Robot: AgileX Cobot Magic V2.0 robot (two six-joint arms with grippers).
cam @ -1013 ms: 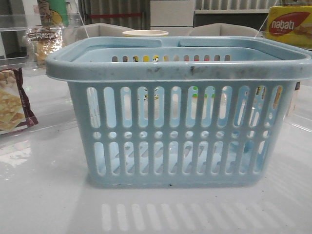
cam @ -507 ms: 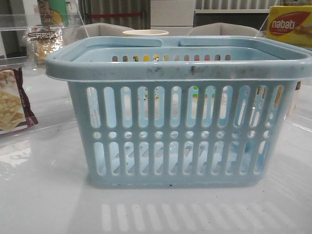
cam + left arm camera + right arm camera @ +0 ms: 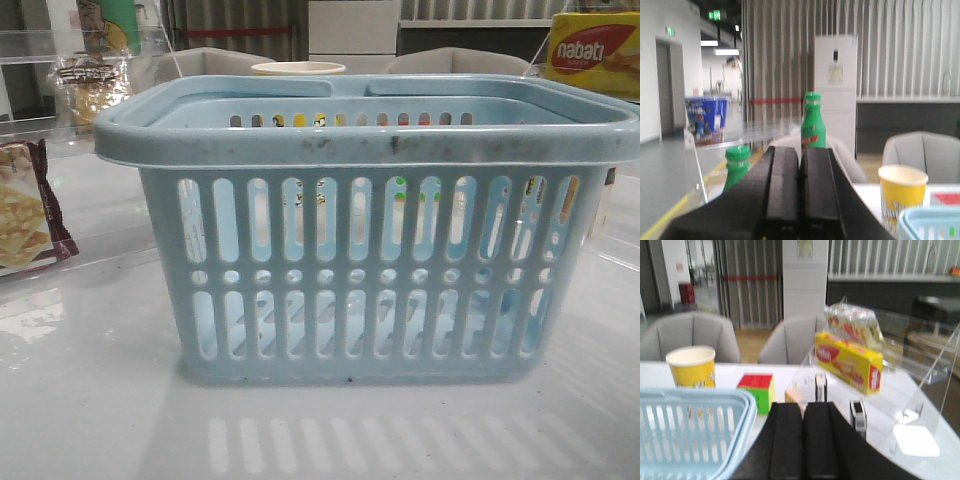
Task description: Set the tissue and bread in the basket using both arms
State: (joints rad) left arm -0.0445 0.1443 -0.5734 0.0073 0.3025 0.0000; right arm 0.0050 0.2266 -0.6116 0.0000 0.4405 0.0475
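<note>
Both hands are clenched empty: the left hand (image 3: 800, 175) and the right hand (image 3: 804, 437) each press their black fingers flat together. One corner of the basket (image 3: 370, 140) lies just beside each hand in the wrist views; it stands mid-desk (image 3: 90, 400). Bread (image 3: 92, 85) sits on the clear shelf, far left, well apart from both hands.

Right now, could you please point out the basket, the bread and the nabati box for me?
basket (image 3: 370, 148), front view, front rim.
bread (image 3: 90, 88), front view, wrapper middle.
nabati box (image 3: 592, 55), front view, front face.
</note>
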